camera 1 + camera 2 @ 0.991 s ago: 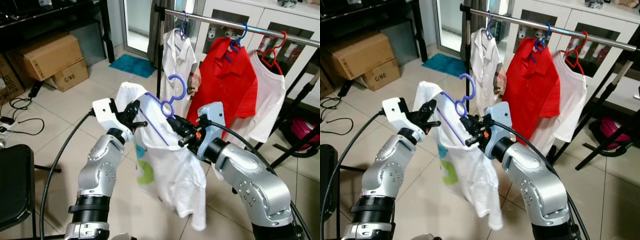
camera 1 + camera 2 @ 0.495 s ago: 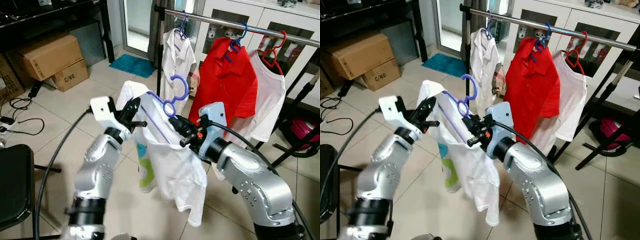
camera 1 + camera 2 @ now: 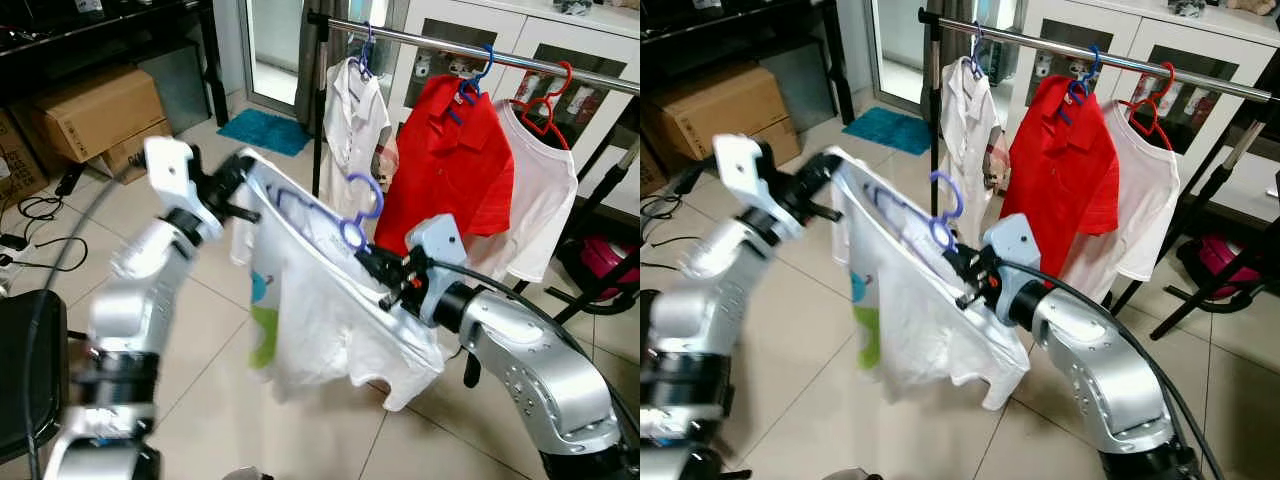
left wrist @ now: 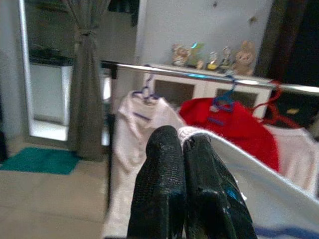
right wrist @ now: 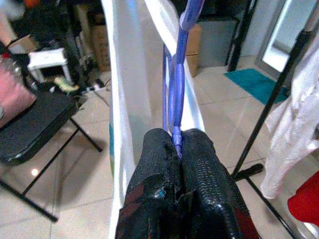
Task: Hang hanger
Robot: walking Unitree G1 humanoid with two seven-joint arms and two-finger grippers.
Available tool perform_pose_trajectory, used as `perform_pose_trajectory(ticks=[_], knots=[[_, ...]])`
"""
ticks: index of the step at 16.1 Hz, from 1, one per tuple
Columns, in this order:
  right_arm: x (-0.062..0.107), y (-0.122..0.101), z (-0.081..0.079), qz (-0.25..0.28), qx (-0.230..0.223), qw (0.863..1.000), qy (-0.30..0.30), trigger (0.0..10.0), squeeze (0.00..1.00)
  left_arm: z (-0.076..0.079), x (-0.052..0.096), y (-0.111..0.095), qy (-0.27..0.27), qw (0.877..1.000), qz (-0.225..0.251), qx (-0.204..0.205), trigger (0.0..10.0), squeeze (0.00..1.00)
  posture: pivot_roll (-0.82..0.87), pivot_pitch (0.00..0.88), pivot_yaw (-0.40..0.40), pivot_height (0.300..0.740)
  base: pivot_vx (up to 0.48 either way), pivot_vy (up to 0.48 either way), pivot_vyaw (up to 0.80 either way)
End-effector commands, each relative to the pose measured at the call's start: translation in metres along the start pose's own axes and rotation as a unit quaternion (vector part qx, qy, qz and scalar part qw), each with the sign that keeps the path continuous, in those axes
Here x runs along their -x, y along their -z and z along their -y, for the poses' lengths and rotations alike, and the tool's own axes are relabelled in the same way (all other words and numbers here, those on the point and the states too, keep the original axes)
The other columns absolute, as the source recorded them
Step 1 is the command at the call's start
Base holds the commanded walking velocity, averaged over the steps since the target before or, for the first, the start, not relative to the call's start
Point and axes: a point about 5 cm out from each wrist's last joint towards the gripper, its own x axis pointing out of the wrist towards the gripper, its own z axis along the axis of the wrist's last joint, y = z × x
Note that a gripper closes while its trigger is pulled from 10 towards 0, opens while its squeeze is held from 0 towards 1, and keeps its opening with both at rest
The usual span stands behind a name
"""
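Since the earlier frames, the left arm has been swung up and out toward the upper left of the frame, and the white shirt (image 3: pixel 320 300) has been drawn from a slack drape into a taut slanted sheet between the two arms; the right arm has been lowered slightly toward the centre right.

The purple hanger (image 3: pixel 350 215) sits inside the shirt's neck, its hook standing up at frame centre, below and in front of the metal rail (image 3: pixel 480 52) that crosses the upper right. The garment appears to be held stretched so that the shoulders settle onto the hanger's arms and the hook stays upright and free for the rail. It has not yet been hung; the hook is well apart from the rail, on which a white blouse (image 3: pixel 352 120), a red polo (image 3: pixel 455 160) and a white tee (image 3: pixel 540 190) already hang.

The left tool (image 4: pixel 182 144) is pressed together, with the white hem of the shirt pinched between its fingertips, as seen in the left wrist view. The right tool (image 5: pixel 175 142) is likewise closed, with the purple bar of the hanger clamped between its fingers and the shirt fabric lying alongside.
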Motion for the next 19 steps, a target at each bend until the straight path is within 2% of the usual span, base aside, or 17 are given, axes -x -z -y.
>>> perform_pose_trajectory(ticks=[1, 5, 7, 10, 11, 12, 14, 15, 16, 17, 18, 19], knots=[[0.006, 0.008, 0.005, -0.019, 0.005, 1.0, 0.002, 0.0, 0.0, -0.02, 0.002, -0.016, -0.035, 0.999, 0.013, -0.021, 0.0, 0.0, -0.09, 0.0, -0.01, 0.74, 0.0, 0.0, 0.0], [0.015, 0.001, -0.002, 0.002, -0.004, 0.999, -0.052, 0.0, 0.0, -0.066, 0.01, -0.021, -0.13, 0.988, -0.021, -0.079, 0.0, 0.0, -0.09, 0.0, -0.008, 0.74, 0.0, 0.0, 0.0], [0.02, -0.004, -0.005, 0.026, -0.018, 0.996, -0.079, 0.0, 0.0, -0.075, 0.012, -0.016, -0.153, 0.984, -0.037, -0.085, 0.0, 0.0, -0.09, 0.0, -0.005, 0.74, 0.0, 0.0, 0.0], [0.024, -0.015, -0.007, 0.07, -0.054, 0.992, -0.093, 0.0, 0.0, -0.081, 0.012, -0.006, -0.192, 0.979, -0.038, -0.053, 0.0, 0.0, -0.1, 0.0, 0.001, 0.74, 0.0, 0.0, 0.0], [0.019, -0.021, -0.005, 0.09, -0.074, 0.991, -0.068, 0.0, 0.0, -0.068, 0.007, 0.007, -0.16, 0.986, -0.041, -0.01, 0.0, 0.0, -0.1, 0.0, 0.004, 0.74, 0.0, 0.0, 0.0], [0.016, -0.022, -0.004, 0.096, -0.083, 0.99, -0.055, 0.0, 0.0, -0.059, 0.004, 0.011, -0.138, 0.99, -0.043, 0.004, 0.0, 0.0, -0.1, 0.0, 0.006, 0.74, 0.0, 0.0, 0.0], [0.002, -0.022, 0.002, 0.106, -0.116, 0.987, 0.02, 0.0, 0.0, -0.018, -0.002, 0.035, -0.059, 0.995, -0.066, 0.051, 0.0, 0.0, -0.1, 0.0, 0.007, 0.74, 0.0, 0.0, 0.0], [-0.004, -0.021, 0.007, 0.108, -0.127, 0.984, 0.067, 0.0, 0.0, 0.003, -0.002, 0.045, -0.023, 0.995, -0.077, 0.06, 1.5, 0.0, -0.1, 0.0, 0.008, 0.74, 0.0, 0.0, 0.0], [-0.008, -0.022, 0.019, 0.125, -0.155, 0.969, 0.147, 0.0, 0.0, 0.023, -0.001, 0.054, 0.002, 0.992, -0.095, 0.081, 2.8, 0.0, -0.1, 0.0, 0.008, 0.74, 0.0, 0.0, 0.0], [-0.009, -0.023, 0.023, 0.13, -0.166, 0.962, 0.174, 0.0, 0.0, 0.029, 0.0, 0.057, 0.007, 0.991, -0.1, 0.09, 2.8, 0.0, -0.1, 0.0, 0.008, 0.74, 0.0, 0.0, 0.0], [-0.008, -0.023, 0.031, 0.137, -0.17, 0.951, 0.218, 0.0, 0.0, 0.037, 0.003, 0.06, 0.022, 0.988, -0.117, 0.095, 3.3, 0.0, -0.1, 0.0, 0.009, 0.74, 0.0, 0.0, 0.0], [-0.006, -0.025, 0.039, 0.153, -0.177, 0.938, 0.255, 0.0, 0.0, 0.042, 0.006, 0.061, 0.027, 0.988, -0.117, 0.102, 2.9, 0.0, -0.1, 0.0, 0.009, 0.74, 0.0, 0.0, 0.0]])
